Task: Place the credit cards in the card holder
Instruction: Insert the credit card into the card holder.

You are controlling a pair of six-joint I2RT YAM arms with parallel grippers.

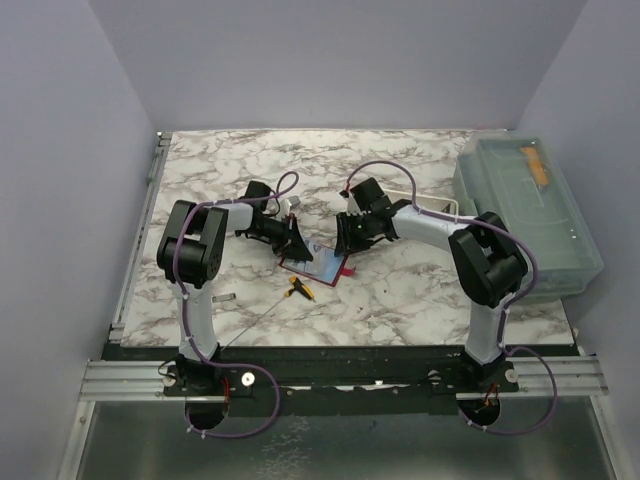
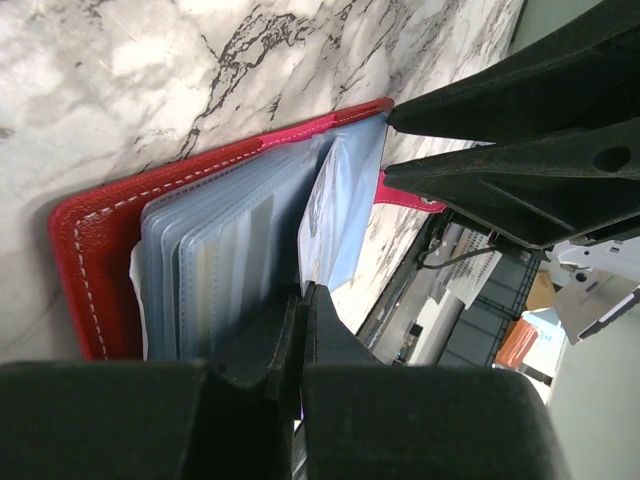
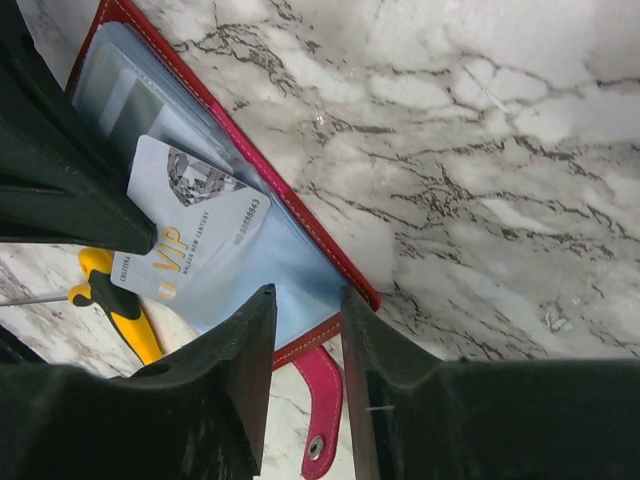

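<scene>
The red card holder (image 1: 318,263) lies open on the marble table between both grippers, its blue-grey slotted lining (image 2: 215,265) facing up. My left gripper (image 2: 303,292) is shut on one end of the white credit card (image 2: 340,200), which bears "VIP" lettering (image 3: 195,235). It holds the card slanted over the lining at the holder's open side. My right gripper (image 3: 305,300) is open, its jaws apart just above the holder's corner by the red snap strap (image 3: 322,400). The right fingers (image 2: 500,150) also show in the left wrist view. The tan-gold card is not in view.
A yellow-handled thin metal tool (image 1: 300,289) lies just in front of the holder and also shows in the right wrist view (image 3: 118,305). A large clear lidded bin (image 1: 525,215) stands at the right edge. A long white tray (image 1: 428,205) lies behind the right arm.
</scene>
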